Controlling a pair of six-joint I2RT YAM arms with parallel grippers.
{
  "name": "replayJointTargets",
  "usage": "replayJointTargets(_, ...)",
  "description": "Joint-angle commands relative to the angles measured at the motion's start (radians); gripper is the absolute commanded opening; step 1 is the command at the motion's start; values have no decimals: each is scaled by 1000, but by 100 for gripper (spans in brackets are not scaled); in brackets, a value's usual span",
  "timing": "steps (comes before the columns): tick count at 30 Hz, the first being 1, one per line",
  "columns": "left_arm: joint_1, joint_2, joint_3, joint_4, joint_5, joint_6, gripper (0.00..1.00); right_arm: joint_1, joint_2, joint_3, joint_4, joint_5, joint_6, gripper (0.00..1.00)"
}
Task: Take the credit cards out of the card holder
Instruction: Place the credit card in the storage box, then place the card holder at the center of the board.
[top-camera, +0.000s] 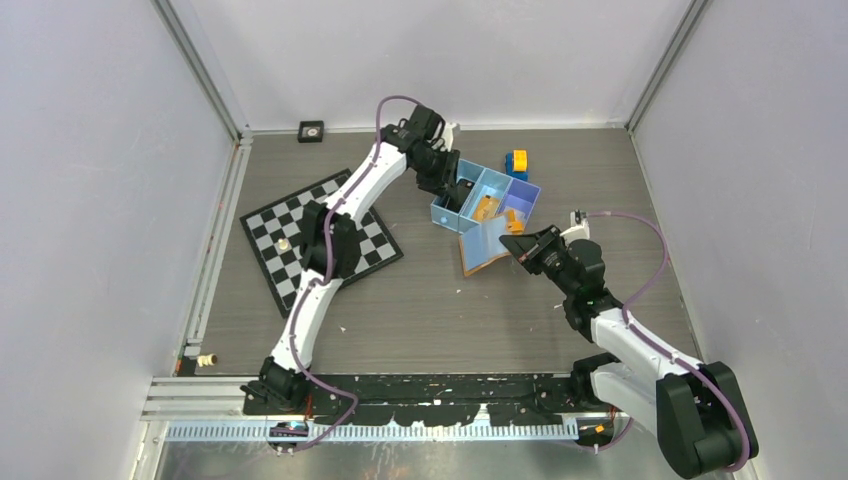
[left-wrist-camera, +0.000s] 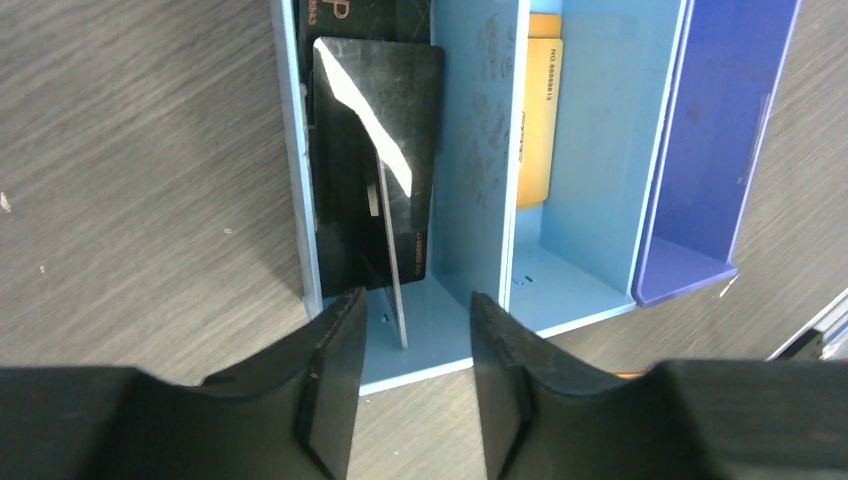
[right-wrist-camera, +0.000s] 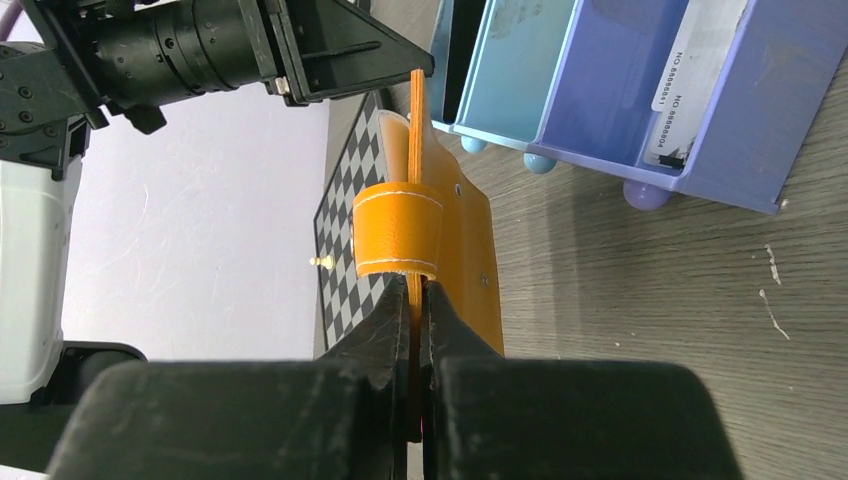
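The orange card holder (top-camera: 482, 247) is held open above the table just in front of the blue three-compartment tray (top-camera: 437, 213). My right gripper (right-wrist-camera: 415, 290) is shut on one thin flap of the card holder (right-wrist-camera: 470, 240), just below its closing tab. My left gripper (left-wrist-camera: 415, 305) hangs open over the tray's left compartment (left-wrist-camera: 430, 335). A black card (left-wrist-camera: 375, 180) leans in that compartment, and a thin card (left-wrist-camera: 393, 250) stands on edge there, free of both fingers. A yellow card (left-wrist-camera: 540, 120) lies in the middle compartment and a white card (right-wrist-camera: 690, 70) in the purple one.
A chessboard (top-camera: 320, 240) with a small pawn (top-camera: 284, 244) lies under the left arm. A yellow-and-blue block (top-camera: 516, 162) sits behind the tray. A small black square object (top-camera: 312, 131) rests by the back wall. Grey walls close in three sides.
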Motion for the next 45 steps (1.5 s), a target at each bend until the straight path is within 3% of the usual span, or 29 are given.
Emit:
replayJointTargets(1,-11,-127,12,-33,-79,9,50,-5,-23,2,44,19,-5,1)
replayJointTargets(6,-32,-381,-250,95,-80,-71,65,-3,-15,-11,133,-32,20,0)
replayJointTargets(7,-46,-460,-354,137,-75,-113,67,-4,-9,-15,182,-59,36,0)
replayJointTargets(8,-79,-599,-615,343,-93,-197,68,-4,1,-17,255,-104,68,1)
replayJointTargets(10,-107,-744,-888,544,-104,-280,74,-5,1,-10,305,-148,88,1)
replayJointTargets(13,-110,-941,-1235,797,-92,-363,91,-4,-16,-8,338,-179,92,0)
replayJointTargets(15,-107,-1049,-1387,901,-70,-371,98,-5,-33,-12,351,-182,92,0)
replayJointTargets(20,-106,-1184,-1635,1232,58,-461,100,-5,-20,-24,473,-222,137,0)
replayJointTargets(24,-92,-1147,-1717,1397,94,-539,100,-5,42,-32,598,-254,200,0)
replayJointTargets(28,-57,-1077,-1812,1733,171,-713,99,-4,120,-29,700,-286,248,0)
replayJointTargets(30,-49,-1046,-1835,1897,203,-775,93,-4,156,-25,725,-294,259,0)
replayJointTargets(34,-48,-1010,-1818,1952,255,-809,74,2,229,-8,739,-310,287,0)
replayJointTargets(37,-46,-997,-1818,2003,276,-828,46,3,275,-2,788,-318,304,0)
replayJointTargets(40,-33,-1025,-1828,1992,269,-815,18,3,278,5,705,-306,265,0)
replayJointTargets(45,-30,-1054,-1826,1896,252,-760,4,28,242,33,541,-287,180,1)
